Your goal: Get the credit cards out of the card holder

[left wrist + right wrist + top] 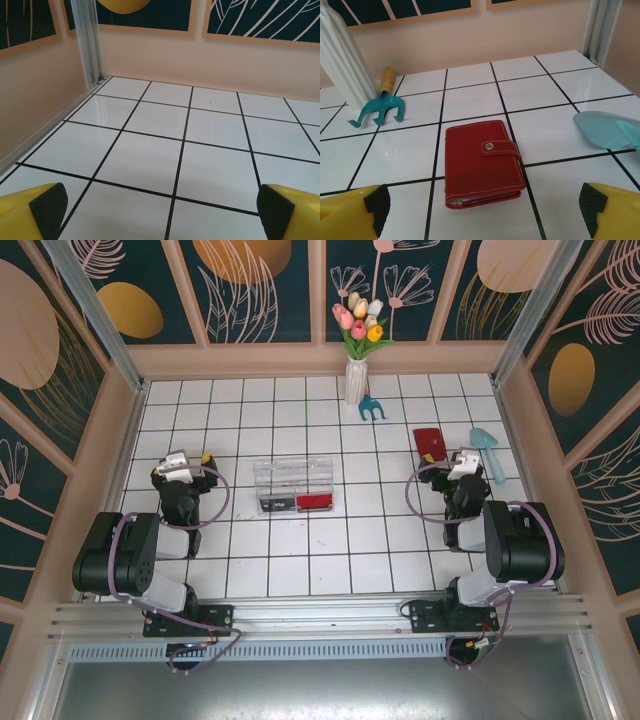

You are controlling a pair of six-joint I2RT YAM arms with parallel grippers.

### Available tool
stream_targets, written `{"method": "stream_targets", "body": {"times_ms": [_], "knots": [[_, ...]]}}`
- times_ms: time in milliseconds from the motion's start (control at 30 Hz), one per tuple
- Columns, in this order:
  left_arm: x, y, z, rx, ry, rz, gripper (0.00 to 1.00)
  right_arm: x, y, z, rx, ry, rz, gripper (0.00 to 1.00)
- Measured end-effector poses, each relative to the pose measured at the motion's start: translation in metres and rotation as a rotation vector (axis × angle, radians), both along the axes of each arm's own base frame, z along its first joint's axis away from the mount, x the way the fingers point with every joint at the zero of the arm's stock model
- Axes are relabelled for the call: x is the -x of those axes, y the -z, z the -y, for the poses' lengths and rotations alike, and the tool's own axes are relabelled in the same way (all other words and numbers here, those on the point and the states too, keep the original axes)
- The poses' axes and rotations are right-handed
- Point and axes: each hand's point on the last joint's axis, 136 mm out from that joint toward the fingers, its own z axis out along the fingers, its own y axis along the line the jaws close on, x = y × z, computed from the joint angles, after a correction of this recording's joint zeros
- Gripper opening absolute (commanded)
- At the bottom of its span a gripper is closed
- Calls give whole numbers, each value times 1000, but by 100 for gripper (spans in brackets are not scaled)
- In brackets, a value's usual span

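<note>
Gaping wide: left pincer [161, 210], tiles [150, 160] ahead | right pincer [485, 212] too, shut card holder [482, 165] ahead, edges free

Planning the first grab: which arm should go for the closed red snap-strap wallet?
Right. The flat red folding wallet lies closed just ahead of the open right end effector; the left end effector faces bare white tiles on the opposite side.

I can read no words, brands, numbers or signs anywhere. The cover of my card holder [482, 167] is plain red; any print on the red card [313, 503] is too small to tell.
</note>
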Motion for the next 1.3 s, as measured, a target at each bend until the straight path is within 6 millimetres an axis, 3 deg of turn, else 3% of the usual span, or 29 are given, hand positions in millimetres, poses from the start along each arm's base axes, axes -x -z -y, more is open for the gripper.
{"method": "stream_targets", "body": {"times_ms": [200,300,400,467,567,633,733,833,900,1100,1300], "knots": [[-4,-6,0,-1,0,-11,99,0,0,0,1,-1,-2,99],[-11,-33,-2,4,-17,1,99,1,-1,-4,7,-11,-26,99],[-23,-84,-8,60,-58,44,99,-4,-26,-9,-5,-17,-10,99],[-31,-124,-11,148,-88,76,99,-7,-57,-7,-38,4,34,99],[-32,-161,-13,292,-120,104,99,-11,-95,0,-136,56,70,99],[-29,-164,-10,364,-112,94,99,-15,-109,10,-221,120,54,99],[-26,-148,3,458,-59,38,99,-23,-116,25,-310,204,2,99],[-23,-128,20,544,14,-20,99,-41,-101,32,-354,238,-98,99],[-20,-123,32,587,62,-41,99,-60,-78,33,-370,252,-197,99],[-7,-137,73,629,219,-46,99,-118,1,31,-379,275,-485,99],[1,-132,93,636,287,-91,99,-167,41,25,-388,250,-626,95]]}}
